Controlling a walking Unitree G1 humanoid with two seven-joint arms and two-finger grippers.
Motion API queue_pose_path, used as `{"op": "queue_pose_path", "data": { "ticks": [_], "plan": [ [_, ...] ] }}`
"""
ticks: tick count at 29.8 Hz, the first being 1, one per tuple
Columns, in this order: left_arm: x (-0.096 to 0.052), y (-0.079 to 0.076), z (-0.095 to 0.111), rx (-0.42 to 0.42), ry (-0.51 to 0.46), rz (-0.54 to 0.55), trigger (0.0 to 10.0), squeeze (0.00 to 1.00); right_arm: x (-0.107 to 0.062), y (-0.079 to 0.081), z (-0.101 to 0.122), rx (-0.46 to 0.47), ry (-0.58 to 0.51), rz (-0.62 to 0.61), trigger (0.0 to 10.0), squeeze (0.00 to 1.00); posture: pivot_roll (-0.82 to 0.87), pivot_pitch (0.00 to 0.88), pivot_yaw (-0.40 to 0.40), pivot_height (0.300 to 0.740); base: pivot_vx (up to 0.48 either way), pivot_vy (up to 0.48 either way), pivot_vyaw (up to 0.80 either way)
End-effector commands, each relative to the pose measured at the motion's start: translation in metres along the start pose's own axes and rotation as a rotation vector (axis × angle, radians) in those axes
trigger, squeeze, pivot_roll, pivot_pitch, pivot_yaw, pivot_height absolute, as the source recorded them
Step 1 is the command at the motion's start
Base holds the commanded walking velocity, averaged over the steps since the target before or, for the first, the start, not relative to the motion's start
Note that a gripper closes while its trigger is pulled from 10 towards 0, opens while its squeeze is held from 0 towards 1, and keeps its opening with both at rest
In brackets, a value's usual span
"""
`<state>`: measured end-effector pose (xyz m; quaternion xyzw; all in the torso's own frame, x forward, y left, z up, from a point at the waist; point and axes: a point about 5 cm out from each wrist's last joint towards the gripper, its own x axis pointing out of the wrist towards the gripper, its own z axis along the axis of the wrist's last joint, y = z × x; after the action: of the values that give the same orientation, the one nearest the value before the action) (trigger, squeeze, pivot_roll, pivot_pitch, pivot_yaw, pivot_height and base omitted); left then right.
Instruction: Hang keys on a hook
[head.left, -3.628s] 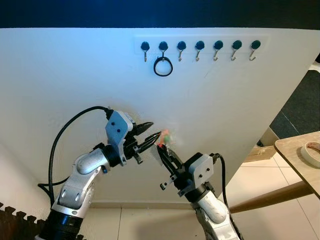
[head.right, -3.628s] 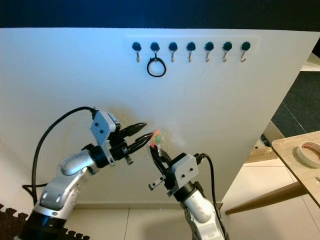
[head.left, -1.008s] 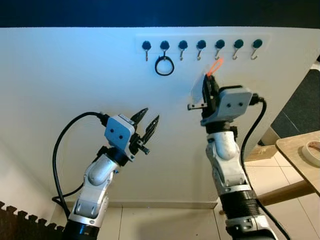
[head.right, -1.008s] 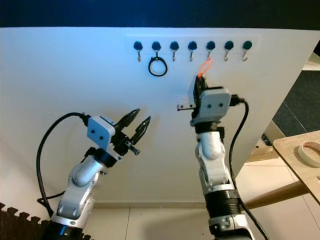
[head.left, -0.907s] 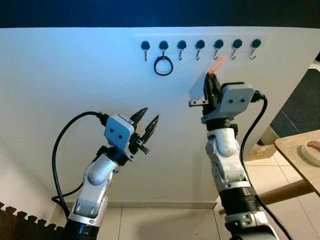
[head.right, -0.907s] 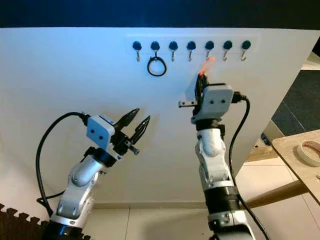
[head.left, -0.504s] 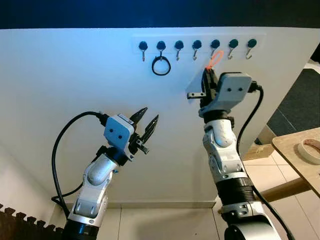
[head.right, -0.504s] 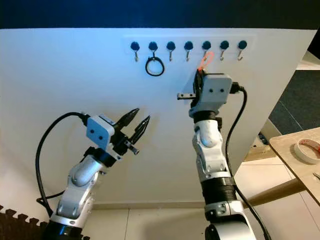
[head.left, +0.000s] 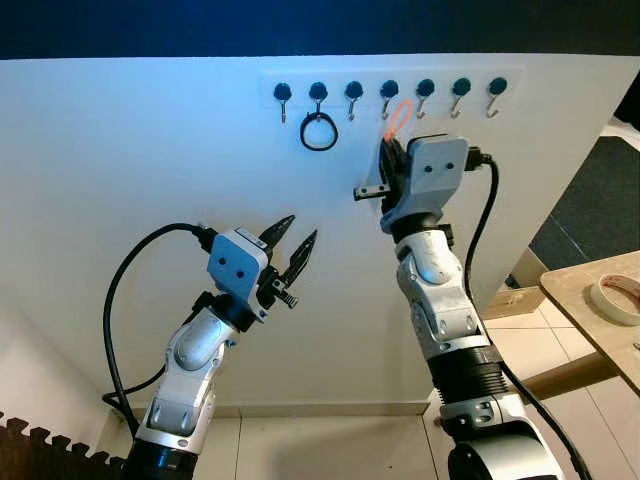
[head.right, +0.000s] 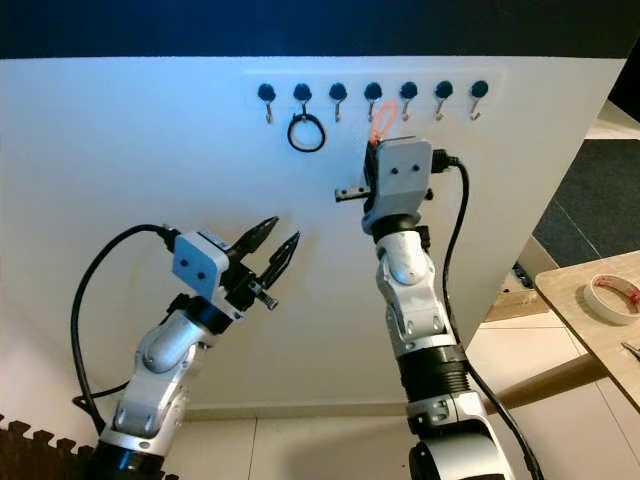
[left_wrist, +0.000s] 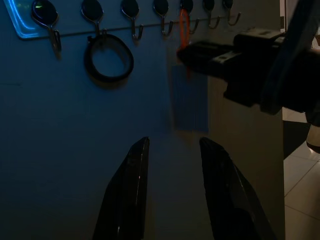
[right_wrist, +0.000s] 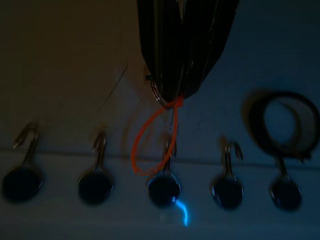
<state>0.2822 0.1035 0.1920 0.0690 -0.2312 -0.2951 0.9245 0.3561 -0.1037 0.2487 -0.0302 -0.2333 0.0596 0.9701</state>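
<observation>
A white rail with several black-knobbed hooks (head.left: 389, 92) runs along the top of the white wall. A black ring (head.left: 318, 133) hangs from the second hook from the left. My right gripper (head.left: 388, 150) is raised to just under the rail and shut on the keys' metal ring (right_wrist: 159, 95); the keys themselves are hidden between its fingers. Their orange loop (head.left: 397, 117) stands up from the fingertips and lies against the fourth hook (right_wrist: 170, 150); I cannot tell whether it is caught on it. My left gripper (head.left: 292, 245) is held lower left, open and holding nothing.
A wooden table (head.left: 590, 320) with a roll of tape (head.left: 615, 298) stands at the right edge. Tiled floor (head.left: 330, 450) runs below the wall, and a dark foam mat (head.left: 40, 450) lies at the bottom left. The other hooks are bare.
My right gripper has carried the orange loop leftward along the rail, from under the fifth hook to the fourth. The left arm has drawn back from the keys. The camera shifted slightly.
</observation>
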Motion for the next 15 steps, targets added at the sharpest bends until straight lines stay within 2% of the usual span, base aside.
{"op": "queue_pose_path", "data": {
  "ticks": [1,15],
  "plan": [
    [-0.0025,0.0014,-0.0044,0.004,0.023,-0.013,10.0,0.0,0.0034,0.0042,0.0035,-0.006,0.013,0.02,0.0,0.0,0.04,0.08,0.003,0.74,0.0,0.0,0.0],
    [-0.0038,0.0027,-0.0063,-0.001,0.037,-0.019,10.0,0.0,0.0062,0.01,0.0079,0.007,0.068,0.066,0.0,0.0,0.04,0.085,0.001,0.74,0.0,0.0,0.0]
  ]
}}
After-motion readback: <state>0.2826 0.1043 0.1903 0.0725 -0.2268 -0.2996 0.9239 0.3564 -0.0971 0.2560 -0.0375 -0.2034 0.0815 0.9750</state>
